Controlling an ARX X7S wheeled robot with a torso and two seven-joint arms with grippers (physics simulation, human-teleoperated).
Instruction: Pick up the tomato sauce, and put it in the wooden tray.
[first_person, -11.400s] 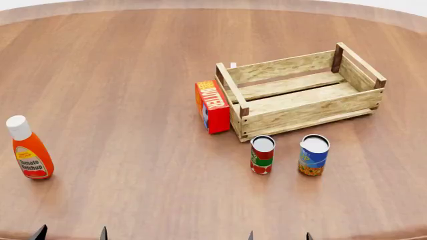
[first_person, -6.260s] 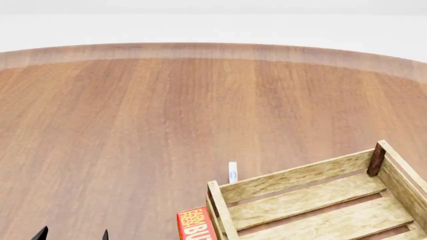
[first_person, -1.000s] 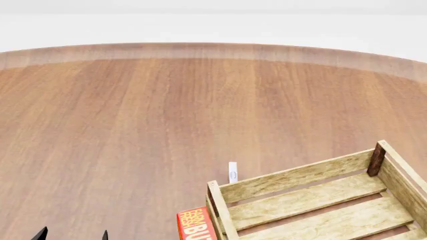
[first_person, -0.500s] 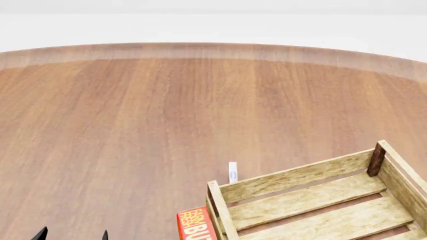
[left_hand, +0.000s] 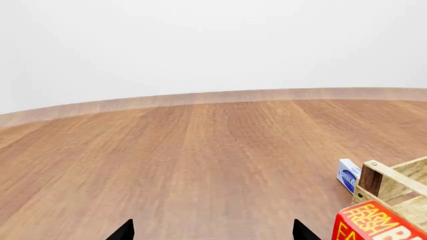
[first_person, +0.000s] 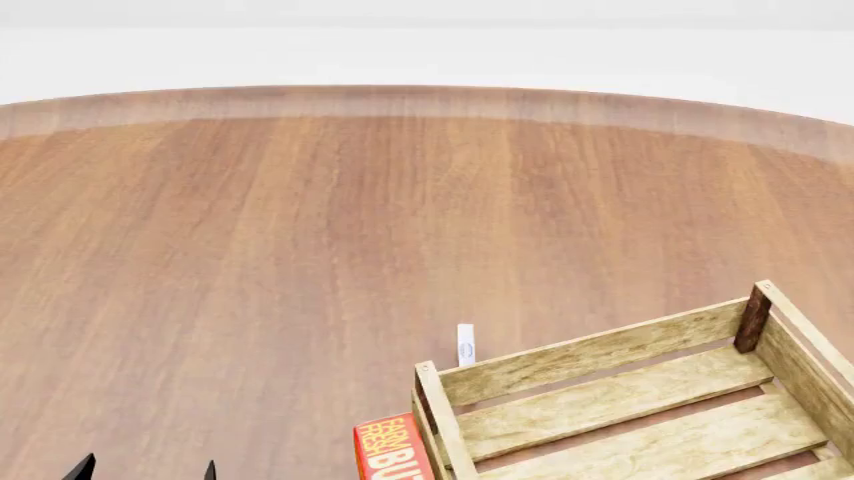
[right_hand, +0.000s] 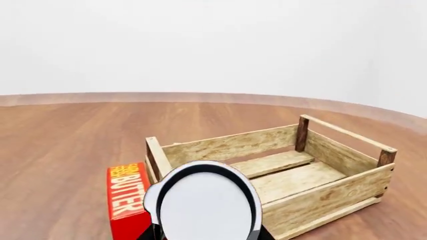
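In the right wrist view a can with a silvery-white top (right_hand: 205, 202) sits right between my right gripper's (right_hand: 205, 235) dark fingers, which press on both its sides. Its label is hidden; it looks to be the tomato sauce. The wooden tray (right_hand: 227, 146) stands just beyond it, and shows at the head view's lower right (first_person: 587, 352) and in the left wrist view (left_hand: 383, 180). My left gripper (left_hand: 212, 232) is open and empty over bare table, with only its tips at the head view's bottom left (first_person: 147, 470). The right gripper is out of the head view.
A red butter box (right_hand: 127, 200) leans against the tray's near-left end, seen also in the head view (first_person: 390, 450) and left wrist view (left_hand: 373, 225). A small white-and-blue packet (first_person: 466, 345) stands behind the tray's corner. The round table's far edge (first_person: 427, 95) curves beyond.
Nothing has moved in the last second. Compared with the oldest frame, the head view looks higher, so both cans and the ketchup bottle are out of it.
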